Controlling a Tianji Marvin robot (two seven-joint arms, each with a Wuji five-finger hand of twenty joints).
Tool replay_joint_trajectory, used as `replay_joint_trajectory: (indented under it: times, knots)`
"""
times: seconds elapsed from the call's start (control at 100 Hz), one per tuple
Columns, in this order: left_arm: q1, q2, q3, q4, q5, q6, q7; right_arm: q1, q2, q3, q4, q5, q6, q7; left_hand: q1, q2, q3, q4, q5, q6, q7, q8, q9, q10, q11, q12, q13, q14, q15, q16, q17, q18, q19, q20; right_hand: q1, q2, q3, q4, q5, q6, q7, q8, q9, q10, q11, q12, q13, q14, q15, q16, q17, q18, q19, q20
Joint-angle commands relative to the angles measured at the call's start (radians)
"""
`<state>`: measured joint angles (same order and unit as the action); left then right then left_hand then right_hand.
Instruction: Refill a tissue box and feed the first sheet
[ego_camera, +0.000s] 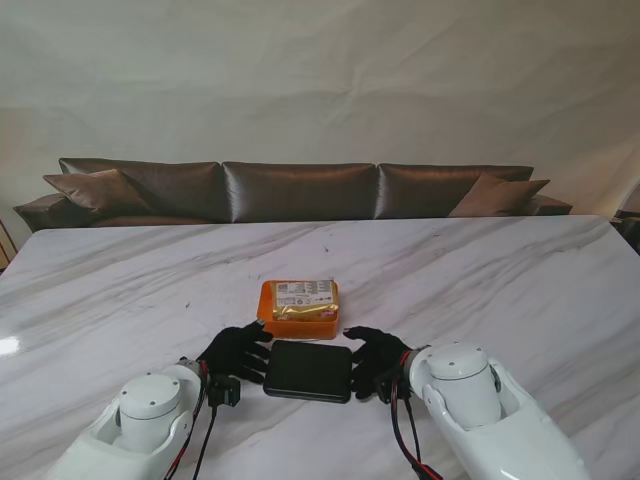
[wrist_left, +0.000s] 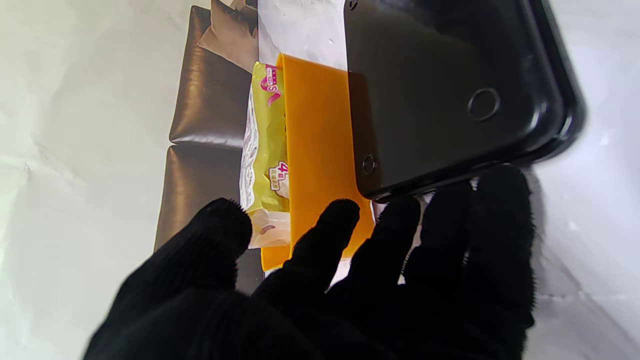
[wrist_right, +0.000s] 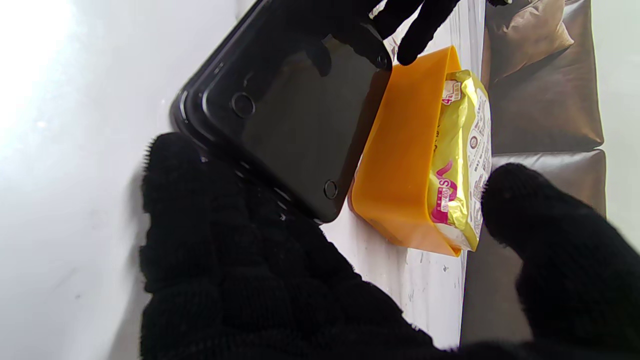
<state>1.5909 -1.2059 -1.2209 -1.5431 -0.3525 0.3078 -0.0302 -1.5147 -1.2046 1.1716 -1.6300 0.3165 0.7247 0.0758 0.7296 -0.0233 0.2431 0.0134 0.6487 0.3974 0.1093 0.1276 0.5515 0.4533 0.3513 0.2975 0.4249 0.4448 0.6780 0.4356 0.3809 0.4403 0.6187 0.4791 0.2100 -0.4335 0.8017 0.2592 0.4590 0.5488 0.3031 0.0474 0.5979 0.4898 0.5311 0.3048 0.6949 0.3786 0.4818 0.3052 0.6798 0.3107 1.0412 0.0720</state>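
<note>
The left hand (ego_camera: 237, 352), in a black glove, hovers just above the marble table (ego_camera: 120, 290) with its fingers spread, the fingertips (wrist_left: 450, 200) at the left edge of a flat black lid (ego_camera: 308, 371). The stand view alone cannot show whether they touch it; the left wrist view shows them right against the rim, yet none curls around it, so this hand holds the lid only together with the right one. The thumb (wrist_left: 220, 235) stands apart, out toward the orange box (ego_camera: 297, 322).

The right hand (ego_camera: 375, 358), gloved the same, lies at the opposite edge of the lid. Its wrist view shows the fingers (wrist_right: 200, 200) lying over the lid's corner (wrist_right: 280, 115), with the thumb (wrist_right: 530, 210) spread wide on the box's side. Whether it has closed on the rim, I cannot tell.

Between the two hands lies the lid, dark side up. The wrist views show what the stand view does not: small round dimples in its glossy surface and a raised rim.

Just beyond the fingertips, farther from me, stands the orange box, touching or nearly touching the lid's far edge. In it lies a pack of tissues (ego_camera: 303, 294), still in its yellow wrapper. From the stand only a printed label shows; the wrist views show pink lettering on the wrapper (wrist_left: 265, 145) and the pack sticking up past the box's wall (wrist_right: 405, 165).

Well beyond, a brown sofa (ego_camera: 300, 190) runs along the table's far edge.
</note>
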Motion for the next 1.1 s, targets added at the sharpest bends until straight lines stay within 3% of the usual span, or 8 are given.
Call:
replay_joint_trajectory:
  times: [0.0,1.09]
  knots:
    - [0.004,-0.009,0.014,-0.017,0.001,0.007,-0.027,-0.002,-0.016,-0.01,-0.014,0.01,-0.009,0.018,-0.01,-0.011,0.005,0.037,0.01,-0.006,0.01,-0.006,0.023,-0.043,0.034,0.012,-0.036,0.052,-0.107,-0.04,0.011,0.018,0.394,0.006,0.003,0.013,-0.029,0.033,0.022,-0.059,0.052,0.018,0.03,-0.056,-0.034,-0.025,-0.001,-0.008,-0.017,-0.009,0.01,-0.022,0.005,-0.018]
    - [0.011,-0.005,0.003,-0.087,0.017,0.002,-0.014,-0.02,-0.021,-0.007,-0.093,0.007,-0.001,-0.016,-0.012,-0.014,0.008,0.038,0.013,-0.003,0.011,-0.006,0.027,-0.04,0.033,0.011,-0.034,0.056,-0.107,-0.04,0.015,0.021,0.395,0.006,0.004,0.015,-0.03,0.033,0.024,-0.064,0.062,0.02,0.031,-0.058,-0.038,-0.027,0.0,-0.01,-0.021,-0.011,0.008,-0.023,0.005,-0.02]
